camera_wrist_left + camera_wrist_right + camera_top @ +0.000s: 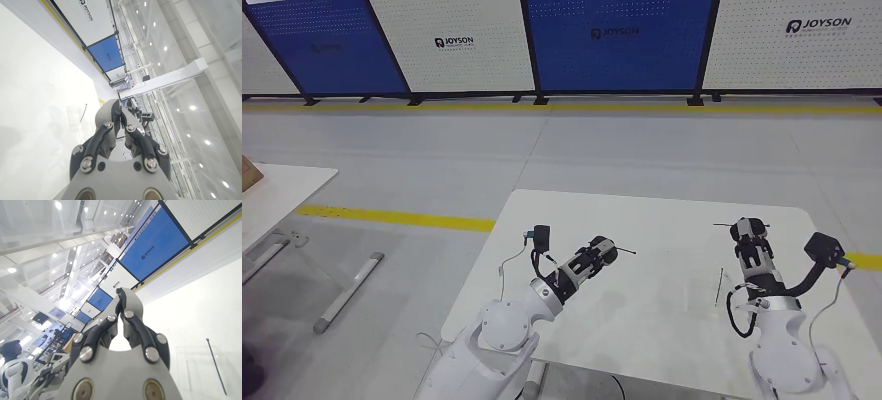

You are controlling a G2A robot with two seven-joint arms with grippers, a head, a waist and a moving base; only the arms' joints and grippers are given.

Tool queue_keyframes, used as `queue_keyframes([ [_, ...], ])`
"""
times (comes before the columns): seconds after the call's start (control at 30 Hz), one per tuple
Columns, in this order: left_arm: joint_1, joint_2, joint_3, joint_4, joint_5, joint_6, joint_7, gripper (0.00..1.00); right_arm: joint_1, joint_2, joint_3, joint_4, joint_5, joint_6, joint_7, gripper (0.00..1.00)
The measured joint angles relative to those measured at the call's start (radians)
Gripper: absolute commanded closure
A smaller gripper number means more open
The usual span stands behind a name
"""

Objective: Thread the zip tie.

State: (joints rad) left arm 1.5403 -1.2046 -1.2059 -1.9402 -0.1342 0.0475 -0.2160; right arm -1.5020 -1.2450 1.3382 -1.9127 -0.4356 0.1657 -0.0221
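right hand (122, 296): closed, thin black plastic zip tie (118, 291) being pinched, small square head sticking out past the tips | left hand (120, 109): closed, second thin black zip tie (623, 249) being gripped above the white worktop (642, 330) | third black zip tie (720, 286): lying straight and flat on the worktop, near the right arm

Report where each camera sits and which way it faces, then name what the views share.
Top view: above the arms, looking down and forward at the white table; both arms show, with the left gripper and right gripper.
Left wrist view: on the left wrist, looking along its own shut gripper across the table.
Right wrist view: on the right wrist, looking along its own gripper, shut on the held zip tie, toward the wall panels.
Shared: all three show the loose zip tie lying on the table.
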Motion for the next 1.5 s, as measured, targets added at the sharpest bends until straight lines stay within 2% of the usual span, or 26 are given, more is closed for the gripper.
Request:
queue_keyframes([
  [0.4, 0.0, 0.0, 0.0, 0.0, 0.0, 0.0, 0.0, 1.0, 0.0, 0.0, 0.0, 0.0, 0.0, 0.0, 0.0, 1.0],
  [0.5, 0.0, 0.0, 0.0, 0.0, 0.0, 0.0, 0.0, 1.0, -0.005, -0.003, -0.001, 0.001, 0.012, -0.009, -0.026, 1.0],
  [0.67, 0.0, 0.0, 0.0, 0.0, 0.0, 0.0, 0.0, 1.0, -0.035, -0.013, -0.049, -0.023, -0.013, -0.028, -0.093, 1.0],
  [0.83, 0.0, 0.0, 0.0, 0.0, 0.0, 0.0, 0.0, 1.0, -0.037, -0.019, -0.129, -0.013, -0.134, -0.012, -0.073, 1.0],
  [1.17, -0.001, 0.0, 0.0, 0.001, 0.001, 0.0, 0.002, 1.0, -0.034, -0.019, -0.131, -0.01, -0.139, -0.004, -0.057, 1.0],
  [1.4, -0.057, -0.008, 0.035, 0.045, 0.103, 0.013, 0.095, 1.0, -0.034, -0.019, -0.131, -0.01, -0.139, -0.004, -0.057, 1.0],
  [1.5, -0.057, -0.008, 0.037, 0.046, 0.107, 0.012, 0.097, 1.0, -0.034, -0.019, -0.131, -0.01, -0.139, -0.004, -0.057, 1.0],
])
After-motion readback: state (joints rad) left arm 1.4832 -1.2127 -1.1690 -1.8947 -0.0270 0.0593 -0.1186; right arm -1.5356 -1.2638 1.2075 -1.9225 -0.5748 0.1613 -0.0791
